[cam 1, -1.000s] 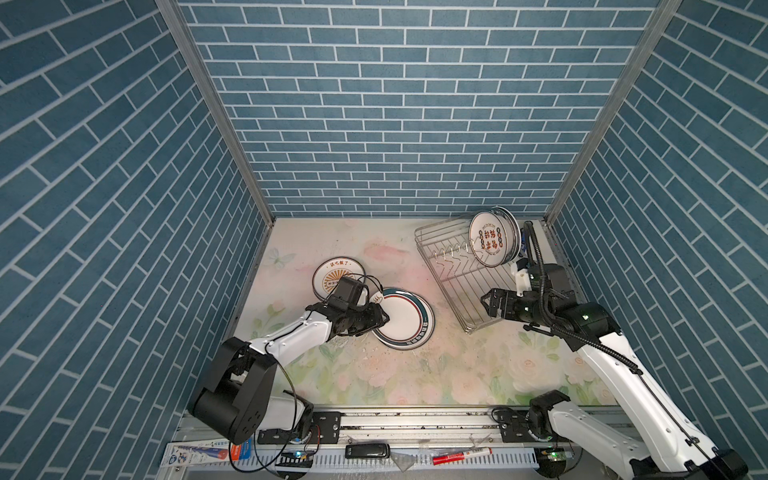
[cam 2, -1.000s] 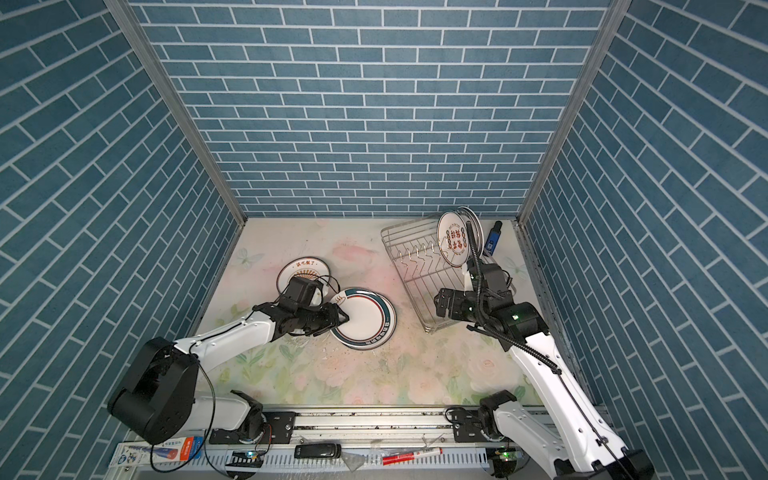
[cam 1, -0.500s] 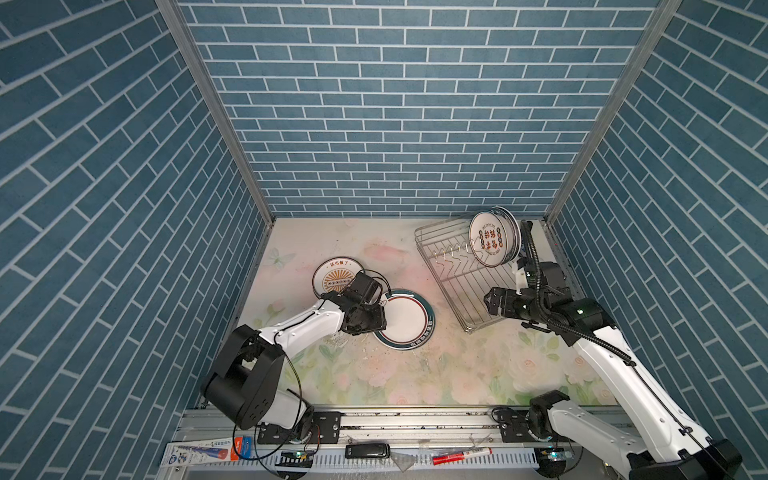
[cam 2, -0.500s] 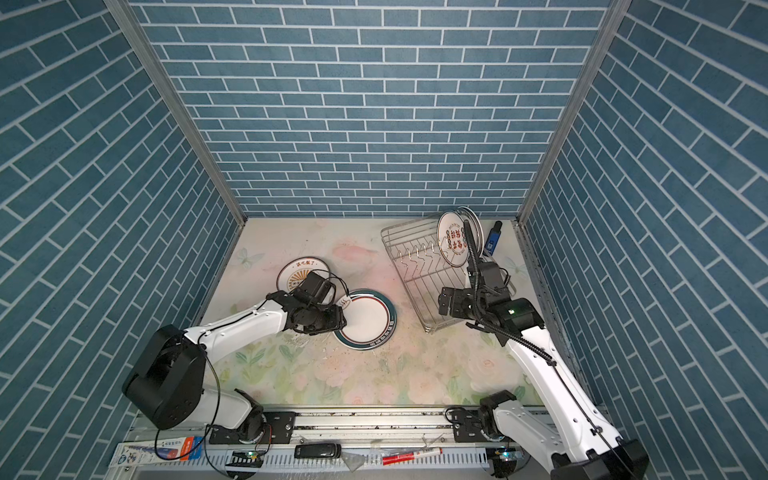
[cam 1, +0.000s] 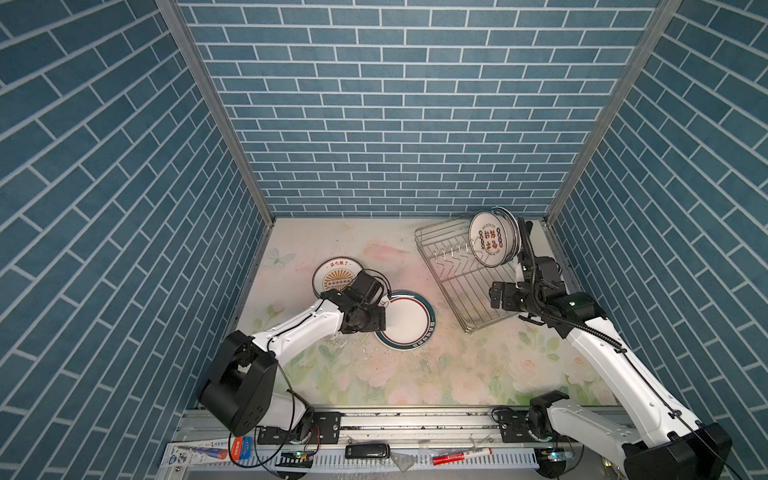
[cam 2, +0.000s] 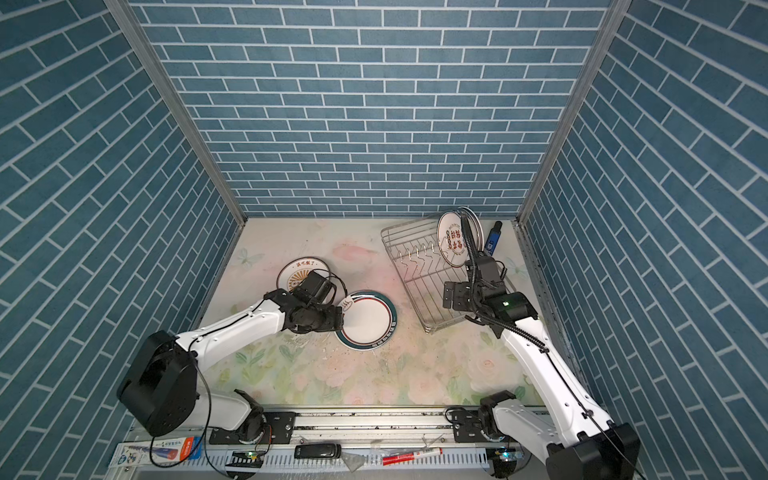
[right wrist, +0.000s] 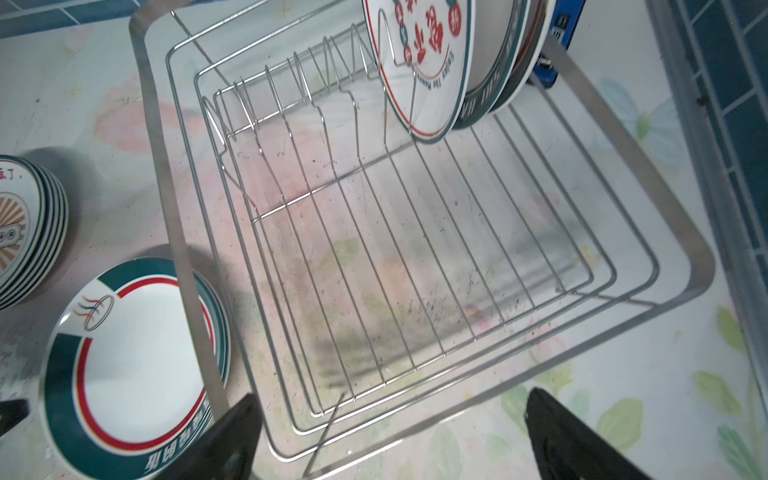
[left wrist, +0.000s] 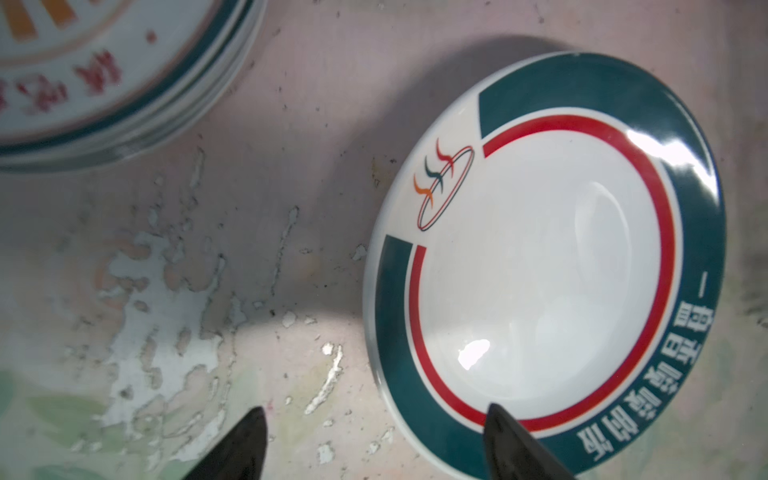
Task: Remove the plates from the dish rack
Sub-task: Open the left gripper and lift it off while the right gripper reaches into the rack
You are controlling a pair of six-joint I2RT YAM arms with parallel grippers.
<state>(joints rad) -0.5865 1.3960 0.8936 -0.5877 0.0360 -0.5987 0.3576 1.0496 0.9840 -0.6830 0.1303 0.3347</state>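
Left wrist view has my left gripper (left wrist: 374,409) spread wide and clamped on nothing. One fingertip hangs over the rim of the teal-banded plate (left wrist: 540,270) and its partner over the worn floral table cover (left wrist: 166,249). That plate lies flat and face up on at least one other plate. Beside it, across a strip of bare cover, sits the sunburst stack (left wrist: 104,62), several plates deep. In both top views these two lie well to the left of the dish rack (cam 1: 461,291), so I judge most of the unloading done. My right gripper (right wrist: 390,432) is equally wide and empty, hovering over the rack's near, bare end. The plates not yet unloaded stand at the far end: the red-character plate (right wrist: 424,62) is on edge among the prongs, tilted back against at least two more behind it. I expect glazed ceramic: rigid, fairly heavy for its size, slick under my pads, and unforgiving if dropped or knocked against the wire. The upper rim looks like the place to pinch, one finger on the face and one slipped behind, since a prong stands across the lower half. The thin gap behind could make that back finger awkward.
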